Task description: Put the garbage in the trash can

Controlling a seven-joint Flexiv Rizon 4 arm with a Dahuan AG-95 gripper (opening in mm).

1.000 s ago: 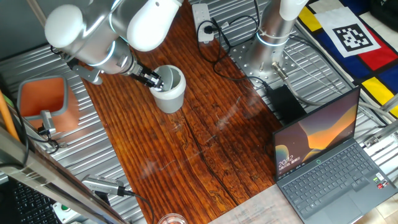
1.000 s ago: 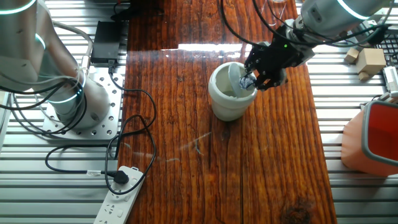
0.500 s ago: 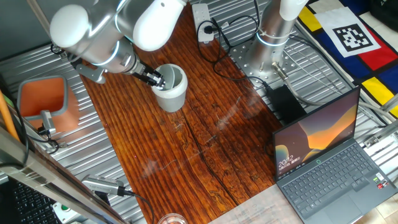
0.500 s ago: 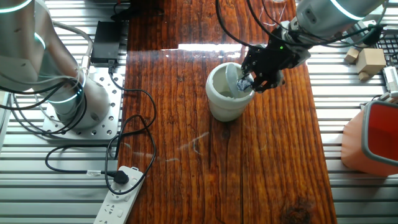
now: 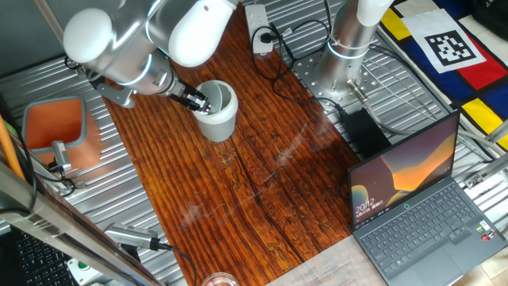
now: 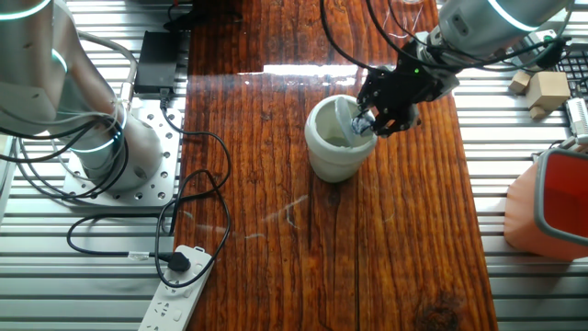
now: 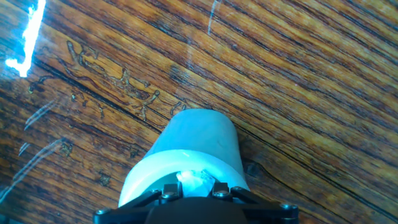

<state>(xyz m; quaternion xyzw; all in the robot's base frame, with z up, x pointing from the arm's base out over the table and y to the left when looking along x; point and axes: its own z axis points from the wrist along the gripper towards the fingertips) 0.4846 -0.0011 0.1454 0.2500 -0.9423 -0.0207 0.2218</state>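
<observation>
The trash can is a pale grey-white round cup on the wooden table; it also shows in the other fixed view and the hand view. My gripper hangs over the cup's rim, tilted toward its opening, and is shut on the garbage, a tiny whitish-blue crumpled wad. In the hand view the wad sits between my fingertips, right above the cup's mouth. In the first fixed view my gripper is at the cup's left rim.
An orange square-topped container stands at the table's left edge. An open laptop sits front right. A second arm's base, a power strip and cables lie at the back. A black adapter lies near the laptop.
The gripper, with the wad, has shifted slightly along with the cup early on; over the last half second nothing visibly moved.
</observation>
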